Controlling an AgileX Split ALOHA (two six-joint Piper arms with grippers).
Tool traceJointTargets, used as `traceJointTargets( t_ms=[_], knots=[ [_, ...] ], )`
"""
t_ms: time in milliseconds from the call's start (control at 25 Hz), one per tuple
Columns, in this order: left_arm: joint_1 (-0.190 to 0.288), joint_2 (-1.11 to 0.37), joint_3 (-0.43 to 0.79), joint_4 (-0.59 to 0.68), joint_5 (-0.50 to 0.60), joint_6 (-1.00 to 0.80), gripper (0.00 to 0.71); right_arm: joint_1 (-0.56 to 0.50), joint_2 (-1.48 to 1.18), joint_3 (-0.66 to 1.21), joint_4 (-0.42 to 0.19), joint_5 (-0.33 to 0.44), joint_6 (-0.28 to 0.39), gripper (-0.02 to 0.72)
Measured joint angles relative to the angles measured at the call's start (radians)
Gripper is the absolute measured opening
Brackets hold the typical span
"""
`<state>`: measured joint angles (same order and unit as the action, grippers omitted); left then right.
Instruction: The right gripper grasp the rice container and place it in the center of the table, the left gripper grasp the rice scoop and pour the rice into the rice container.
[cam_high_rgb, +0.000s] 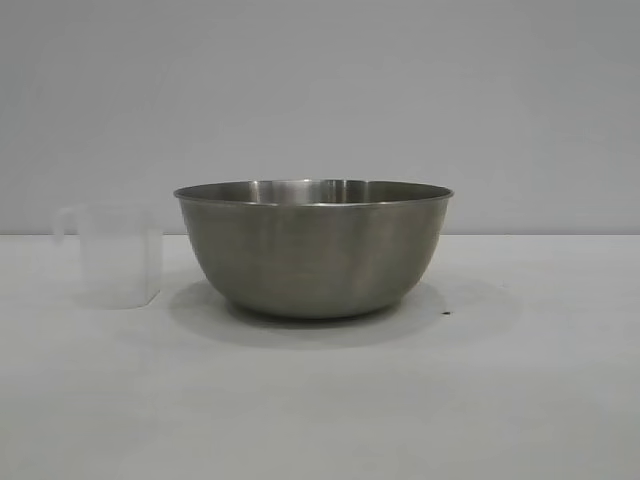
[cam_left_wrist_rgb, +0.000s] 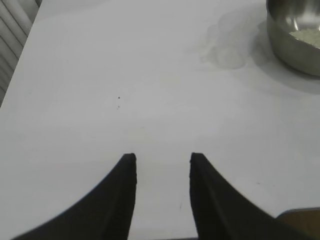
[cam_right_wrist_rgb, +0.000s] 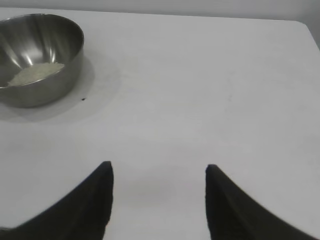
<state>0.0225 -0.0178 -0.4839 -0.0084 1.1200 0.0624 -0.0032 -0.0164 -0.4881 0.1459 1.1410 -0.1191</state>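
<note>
left gripper (cam_left_wrist_rgb: 162, 162): nearest in its wrist view, fingers spread, holding nothing, over bare table (cam_high_rgb: 320, 420), well back from the work.
right gripper (cam_right_wrist_rgb: 159, 172): same posture on the other side, fingers apart, nothing between them, well clear of the bowl.
bowl (cam_high_rgb: 313, 247): upright at mid-table. Stiff steel, smooth and slippery, probably light for its bulk. Walls curve, so I'd pinch the thin rolled rim, one finger inside, one outside.
rice (cam_right_wrist_rgb: 36, 73): a small white heap already in the bowl's bottom; loose, spills if the bowl is tipped.
scoop (cam_high_rgb: 113, 254): upright just beside the bowl on the left arm's side, not touching. Thin frosted plastic, very light, likely flexes and tips easily; take it by the handle. Contents: can't tell.
speck (cam_high_rgb: 446, 313): tiny dark dot near the bowl's base.
</note>
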Motion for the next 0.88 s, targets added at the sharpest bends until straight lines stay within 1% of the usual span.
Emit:
traceJointTargets(
  t_ms=[320, 880],
  knots=[
    [0.0, 0.0, 0.0, 0.032, 0.0, -0.041, 0.213, 0.0, 0.0, 0.0, 0.0, 0.0, 0.0, 0.358],
    [0.0, 0.0, 0.0, 0.034, 0.0, -0.056, 0.213, 0.0, 0.0, 0.0, 0.0, 0.0, 0.0, 0.358]
  ],
)
